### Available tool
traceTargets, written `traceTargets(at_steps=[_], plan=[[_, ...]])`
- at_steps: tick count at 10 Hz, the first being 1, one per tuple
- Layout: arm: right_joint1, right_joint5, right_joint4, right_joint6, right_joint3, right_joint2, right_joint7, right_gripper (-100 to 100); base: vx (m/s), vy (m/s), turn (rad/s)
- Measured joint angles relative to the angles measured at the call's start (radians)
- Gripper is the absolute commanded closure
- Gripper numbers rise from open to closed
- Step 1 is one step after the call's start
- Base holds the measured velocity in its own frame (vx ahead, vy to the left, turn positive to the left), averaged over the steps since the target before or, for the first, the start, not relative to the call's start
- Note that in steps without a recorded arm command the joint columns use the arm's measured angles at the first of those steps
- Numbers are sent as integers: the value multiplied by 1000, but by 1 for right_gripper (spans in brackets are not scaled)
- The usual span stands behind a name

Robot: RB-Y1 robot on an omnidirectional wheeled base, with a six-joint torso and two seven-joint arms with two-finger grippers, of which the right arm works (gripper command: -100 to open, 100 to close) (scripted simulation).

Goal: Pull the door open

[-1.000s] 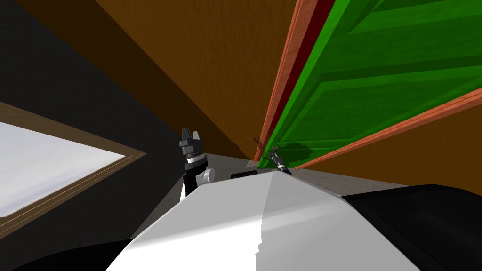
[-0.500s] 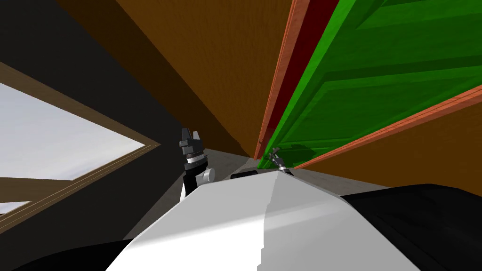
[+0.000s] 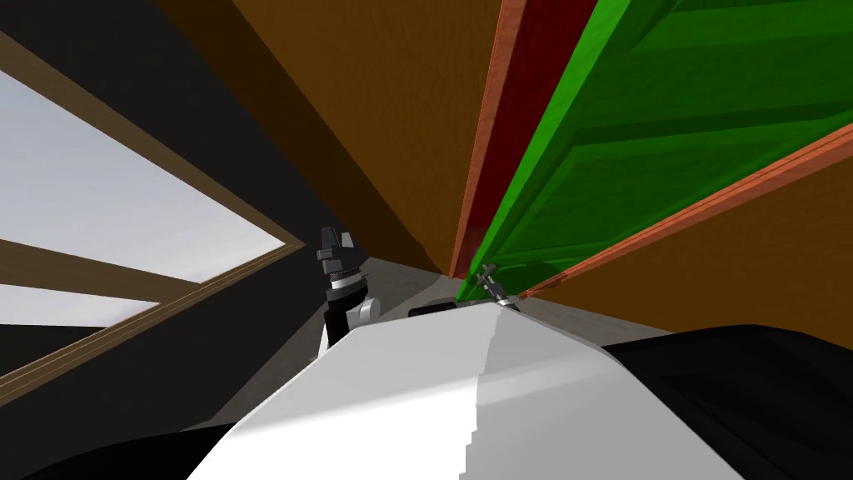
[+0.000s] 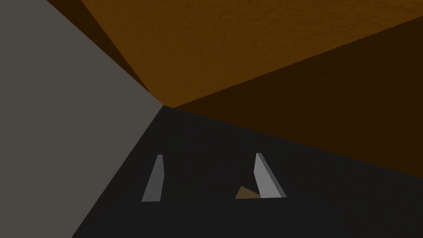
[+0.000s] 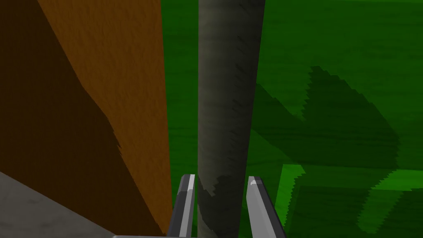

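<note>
Right gripper (image 5: 221,178) pinches the grey door handle (image 5: 227,82) on the green door (image 3: 666,125), ajar from its orange frame (image 3: 487,125), ahead-right. Left gripper (image 4: 209,155) spread, empty

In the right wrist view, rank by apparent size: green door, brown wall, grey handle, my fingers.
Largest first:
green door
brown wall
grey handle
fingers
Handle and fingers are nearest the camera, so they look inflated.

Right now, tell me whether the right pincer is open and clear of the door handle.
No: the right pincer is shut, fingers pressing both sides of the grey handle on the green door.
</note>
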Motion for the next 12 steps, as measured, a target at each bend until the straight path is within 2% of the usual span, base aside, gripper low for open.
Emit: traceTargets(at_steps=[3, 6, 9, 12], plan=[[-1, 8, 12, -24, 12, -13, -17, 100, -250, -70, 173], [-5, 23, 51, -63, 36, -21, -46, 100, -239, -68, 159], [3, 31, 51, -75, 49, -31, -56, 100, -160, -31, 91], [-7, 35, 76, -98, 59, -37, -75, 100, -239, -77, 187]])
